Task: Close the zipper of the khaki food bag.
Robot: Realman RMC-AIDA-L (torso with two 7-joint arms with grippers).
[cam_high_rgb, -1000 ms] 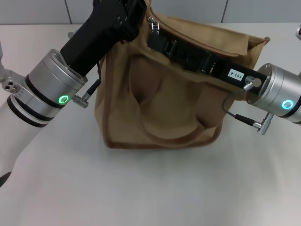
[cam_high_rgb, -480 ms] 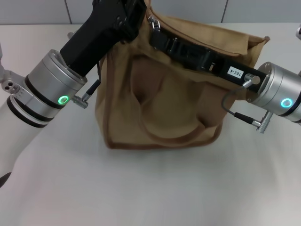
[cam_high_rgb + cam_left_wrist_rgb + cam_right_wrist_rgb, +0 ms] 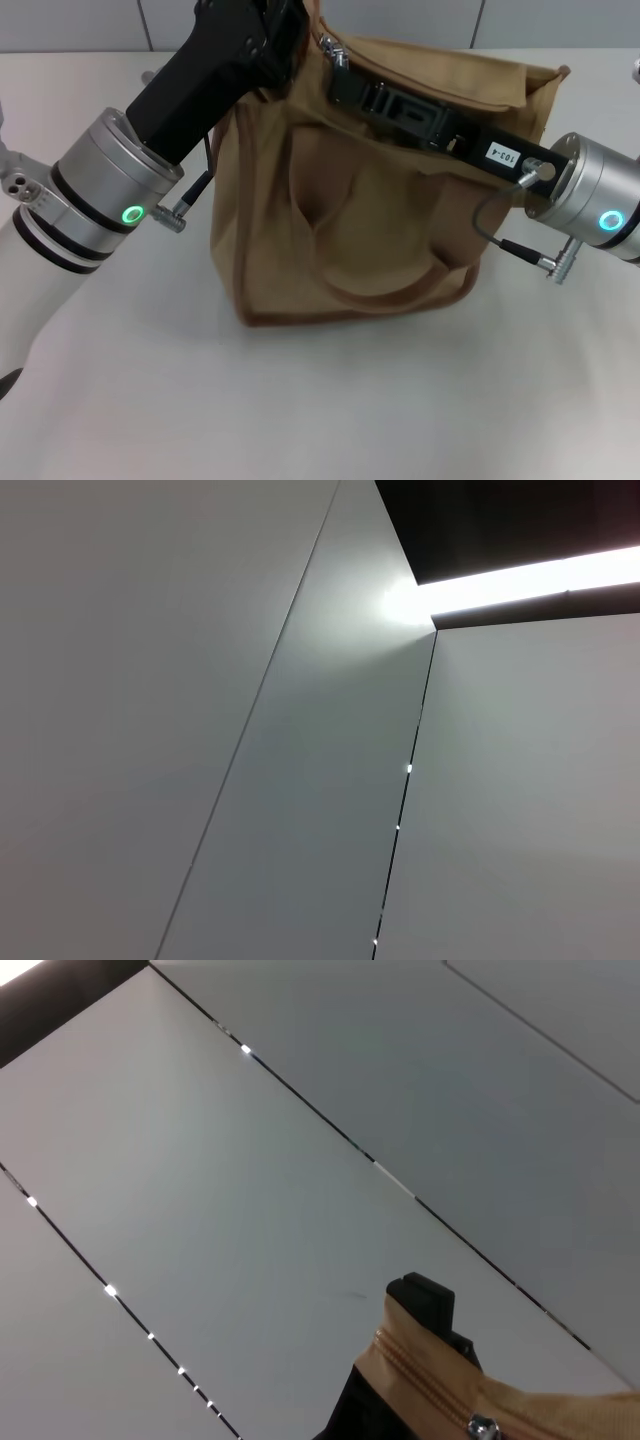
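One bag [image 3: 360, 190] sits at frame centre on the table [image 3: 330, 400], one handle showing. Its zipper [image 3: 335, 50] slider is at the upper centre. The right gripper [image 3: 345, 75] is closing on it. The left gripper [image 3: 285, 25] clamps the bag's upper-left corner.

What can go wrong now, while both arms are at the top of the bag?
The khaki food bag leans and could tip on the table if the right gripper pulls along the zipper. The slider's grip is not visible, so it may slip. The left gripper covers that corner.
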